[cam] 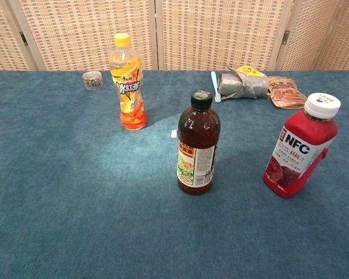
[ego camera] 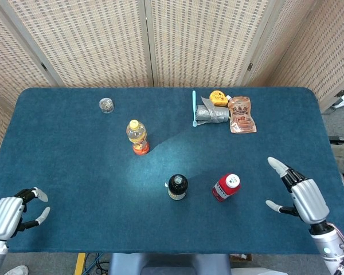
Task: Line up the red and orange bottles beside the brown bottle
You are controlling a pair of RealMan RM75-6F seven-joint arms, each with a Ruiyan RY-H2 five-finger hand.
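The brown bottle (ego camera: 178,187) (cam: 198,143) stands upright near the table's front middle. To its right stands the red bottle (ego camera: 226,187) (cam: 302,146) with a white cap, upright and untouched. The orange bottle (ego camera: 137,137) (cam: 127,81) stands further back on the left. My right hand (ego camera: 301,196) hovers open at the front right, well clear of the red bottle. My left hand (ego camera: 11,212) sits at the front left corner with its fingers apart and nothing in it. Neither hand shows in the chest view.
At the back right lie a grey foil pack (ego camera: 213,113), a blue toothbrush (ego camera: 194,107), a yellow tape measure (ego camera: 219,98) and a brown snack pouch (ego camera: 241,114). A small glass jar (ego camera: 106,105) stands at the back left. The blue table (ego camera: 74,166) ends close by both hands.
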